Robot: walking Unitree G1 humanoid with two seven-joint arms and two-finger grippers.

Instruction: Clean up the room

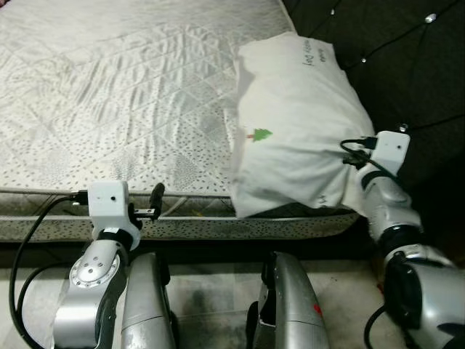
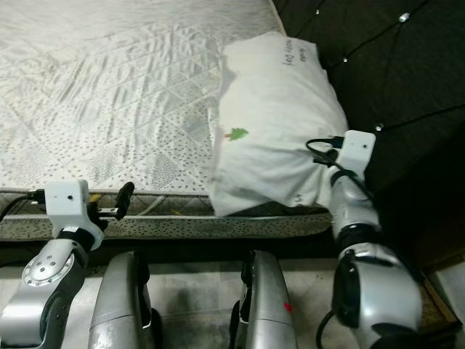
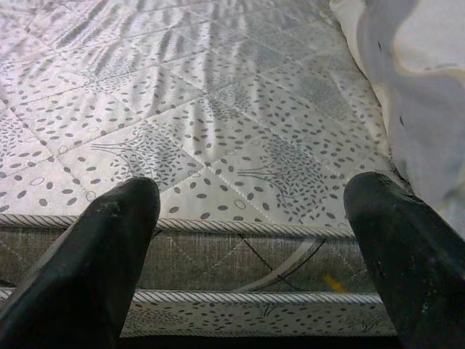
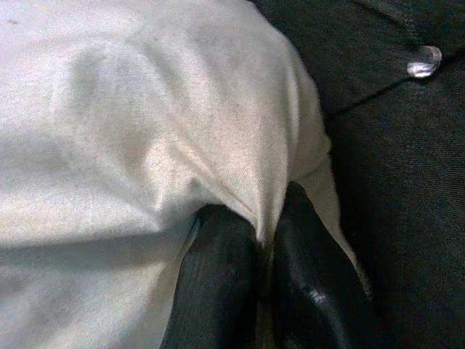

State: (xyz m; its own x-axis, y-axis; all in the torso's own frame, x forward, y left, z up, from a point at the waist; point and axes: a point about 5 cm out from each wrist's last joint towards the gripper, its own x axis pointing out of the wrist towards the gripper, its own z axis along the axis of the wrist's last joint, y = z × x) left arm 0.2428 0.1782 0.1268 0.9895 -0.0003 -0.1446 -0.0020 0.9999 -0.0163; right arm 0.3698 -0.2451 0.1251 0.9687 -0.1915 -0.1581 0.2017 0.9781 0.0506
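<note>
On the bed (image 1: 131,94), a white pillow (image 1: 298,123) lay beside the dark headboard (image 1: 407,65). The right end effector (image 4: 265,240) pinched its edge. The left end effector (image 3: 251,218) hung open by the bed's side.

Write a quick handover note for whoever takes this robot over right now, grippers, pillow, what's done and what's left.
Right gripper: shut on a fold of the white pillow, beside the dark tufted headboard.
Left gripper: open, holding nothing, level with the mattress edge.
Pillow lies on the mattress's right end, its near corner overhanging the edge.
Done: pillow gripped.
Left: probably pull it fully onto the bed and straighten it, then release.
</note>
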